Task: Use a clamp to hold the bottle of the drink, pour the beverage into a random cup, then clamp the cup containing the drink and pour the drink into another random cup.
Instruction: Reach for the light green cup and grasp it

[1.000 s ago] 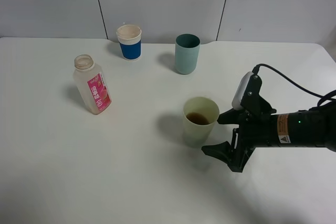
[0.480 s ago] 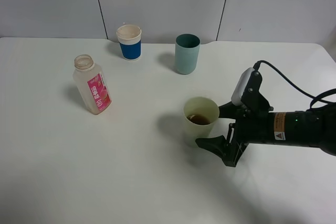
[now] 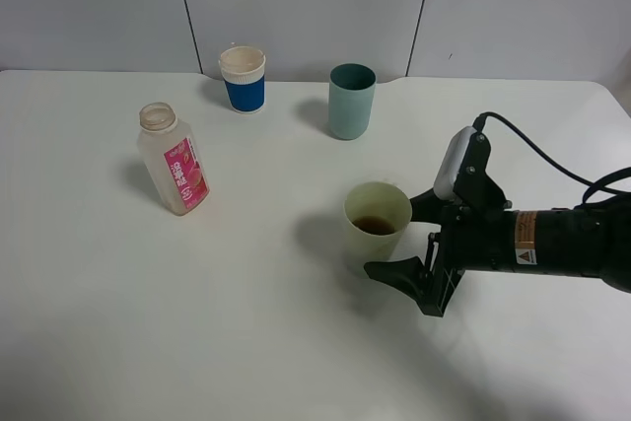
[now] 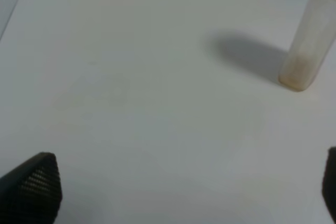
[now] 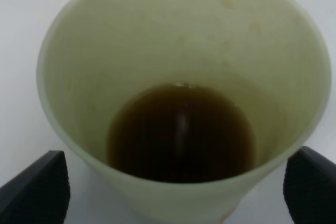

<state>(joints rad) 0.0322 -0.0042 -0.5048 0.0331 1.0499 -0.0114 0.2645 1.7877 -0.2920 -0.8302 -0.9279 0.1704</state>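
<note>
As the black right gripper (image 3: pixel 391 241) advanced, its half-open, empty jaws flanked the yellow-green plastic tumbler (image 3: pixel 363 245) of dark brown beverage (image 3: pixel 373 225), ready to clamp.

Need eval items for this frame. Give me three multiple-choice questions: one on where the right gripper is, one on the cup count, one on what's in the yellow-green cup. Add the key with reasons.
1. The right gripper is:
A. far off to the left
B. low, with a jaw on each side of the yellow-green tumbler
C. raised high above all the cups

2. Cups standing on the table:
A. two
B. four
C. three

3. The yellow-green tumbler holds:
A. dark brown liquid, low in the cup
B. nothing
C. clear water to the brim

Key:
1 B: both views show its jaws flanking the tumbler, and the right wrist view shows bare table between each jaw and the wall.
2 C: paper cup, teal tumbler and the yellow-green tumbler.
3 A: the right wrist view looks down on brown liquid covering the bottom.
</note>
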